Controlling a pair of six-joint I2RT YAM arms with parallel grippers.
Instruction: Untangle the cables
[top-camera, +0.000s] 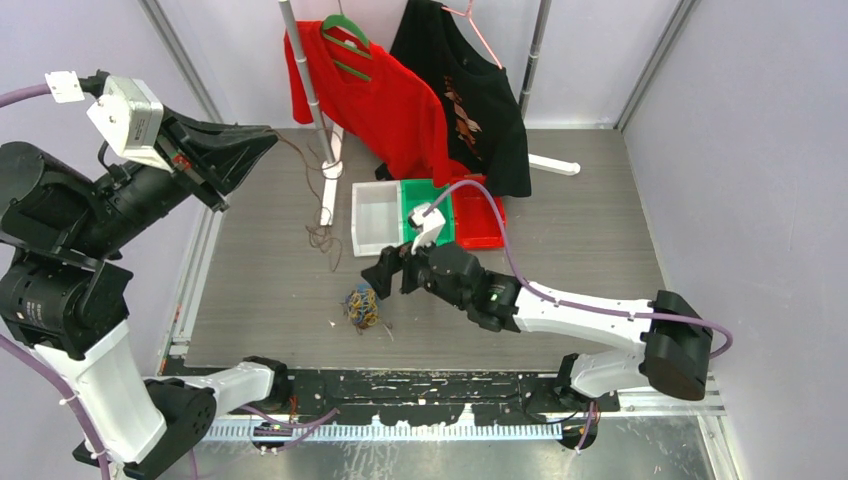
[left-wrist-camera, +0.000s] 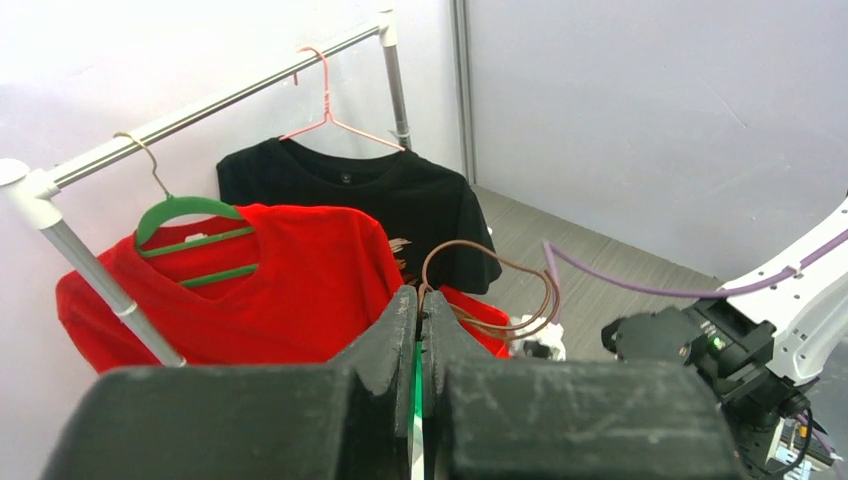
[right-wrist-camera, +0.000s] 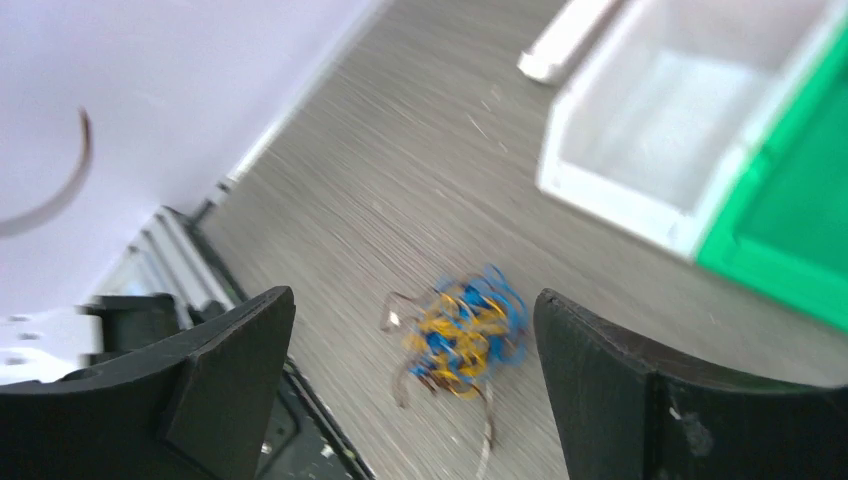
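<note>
**Q:** Where do the cables lie?

**A:** A clump of cables (top-camera: 362, 305), yellow and blue strands tangled together, rests on the grey table (top-camera: 270, 280) near its front edge. It lies in front of the white bin (top-camera: 376, 215) and apart from it. The right wrist view shows the clump blurred.

**Q:** How do the two grippers stand?

**A:** The right gripper (right-wrist-camera: 412, 300) hangs well above the clump, fingers spread wide and holding nothing. In its own camera the clump appears on the table between the two fingers, touching neither. The left gripper (left-wrist-camera: 420, 305) is raised high at the left of the table. Its jaws are pressed together on a thin brown cable (left-wrist-camera: 551, 295), which loops out past the fingertips. Seen from above, this strand drops to the table near the foot of the clothes rack. Whether it joins the clump cannot be told.

**Q:** What stands behind?

**A:** A red T-shirt (left-wrist-camera: 270, 280) on a green hanger (left-wrist-camera: 185, 215) and a black T-shirt (left-wrist-camera: 390, 200) hang from the rail. A green bin (top-camera: 430, 205) adjoins the white one.
</note>
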